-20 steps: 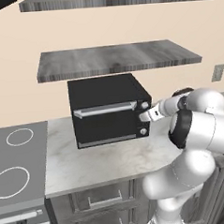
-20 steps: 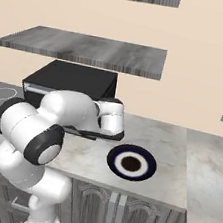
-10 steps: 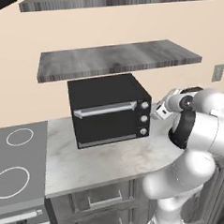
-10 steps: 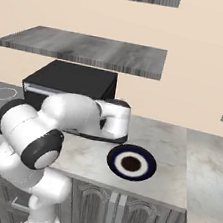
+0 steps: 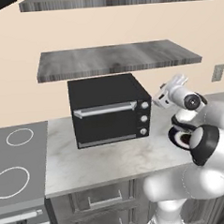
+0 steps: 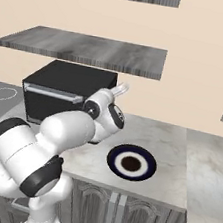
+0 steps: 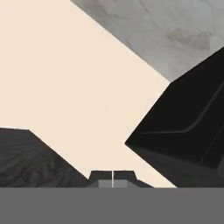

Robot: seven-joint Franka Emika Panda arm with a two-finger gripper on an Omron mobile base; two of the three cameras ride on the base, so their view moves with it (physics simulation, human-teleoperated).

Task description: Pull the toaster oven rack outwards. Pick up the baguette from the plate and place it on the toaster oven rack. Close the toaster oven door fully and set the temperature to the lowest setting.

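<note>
Our fingers (image 7: 112, 175) are closed, empty, off the door (image 5: 111, 123) at 3 o'clock — we risk bumping the oven's side.

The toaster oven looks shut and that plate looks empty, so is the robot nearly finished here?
Probably. The toaster oven door is shut and the plate holds no baguette, so the loaf is presumably inside, though that is hidden. The gripper hangs shut and empty beside the oven's right side, level with the top knob. Whether that temperature knob is at its lowest setting cannot be read; that may be what is left.
</note>
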